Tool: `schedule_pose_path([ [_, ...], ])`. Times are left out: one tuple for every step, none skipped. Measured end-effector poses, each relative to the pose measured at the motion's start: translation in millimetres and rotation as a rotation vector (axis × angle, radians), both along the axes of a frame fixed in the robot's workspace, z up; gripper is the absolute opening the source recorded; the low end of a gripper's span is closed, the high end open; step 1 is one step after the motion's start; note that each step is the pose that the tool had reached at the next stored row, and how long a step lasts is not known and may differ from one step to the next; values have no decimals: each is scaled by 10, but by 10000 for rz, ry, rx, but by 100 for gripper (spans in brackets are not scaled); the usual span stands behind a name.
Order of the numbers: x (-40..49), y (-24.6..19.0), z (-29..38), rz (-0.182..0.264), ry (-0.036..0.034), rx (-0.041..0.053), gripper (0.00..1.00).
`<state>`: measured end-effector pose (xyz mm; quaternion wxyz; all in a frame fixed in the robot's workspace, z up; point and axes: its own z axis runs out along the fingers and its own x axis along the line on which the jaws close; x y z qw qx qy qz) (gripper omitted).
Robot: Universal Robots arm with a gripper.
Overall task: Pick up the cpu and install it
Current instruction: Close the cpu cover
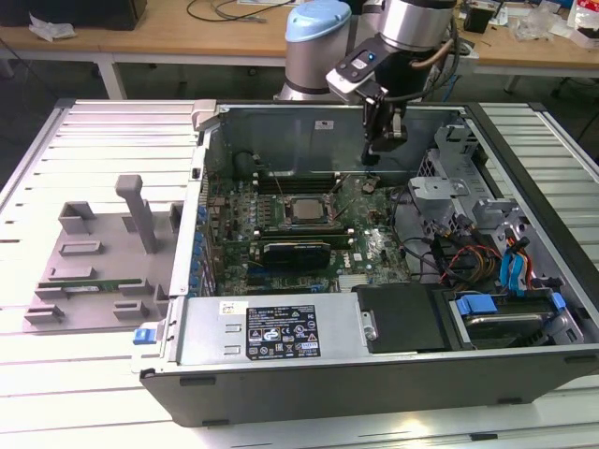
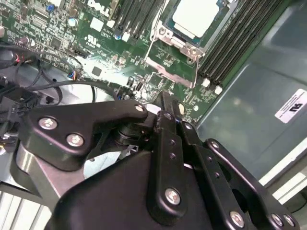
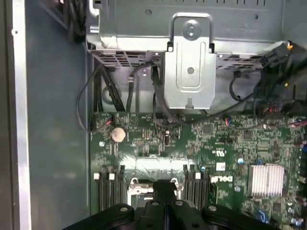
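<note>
Closest to my wrist cameras, the gripper (image 2: pixel 168 103) is clenched, its fingers pressed together with nothing I can see between them. It hangs over the motherboard (image 2: pixel 96 48), just beside the socket frame (image 2: pixel 175 50). The cpu (image 2: pixel 196 17) lies inside that frame, silver top up, apart from the fingertips. My worry is those tips: a sideways slip here could scrape the small board parts beneath or snag the black cables (image 2: pixel 29 72) nearby. Further out, I cannot tell whether the frame's bracket is latched; if not, a knock could shift the chip on its contacts. Beyond, the memory slots (image 2: pixel 235 38) crowd the socket, leaving little margin.
</note>
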<state>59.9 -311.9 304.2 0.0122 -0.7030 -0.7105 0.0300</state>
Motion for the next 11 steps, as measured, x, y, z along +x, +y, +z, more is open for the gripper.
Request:
schedule_pose_path([
  [24,0,-37,0,0,-2,11],
  [63,1,-86,1,0,-5,11],
  [88,2,-112,1,0,-10,11],
  [107,3,-132,0,0,-12,11],
  [125,4,-165,1,1,-20,11],
  [125,4,-195,1,0,-21,11],
  [125,4,-216,1,0,-20,11],
  [125,4,-234,1,0,-20,11],
  [123,5,-291,1,0,-20,11],
  [101,6,-332,2,0,-21,11],
  [69,26,-379,14,1,-21,11],
])
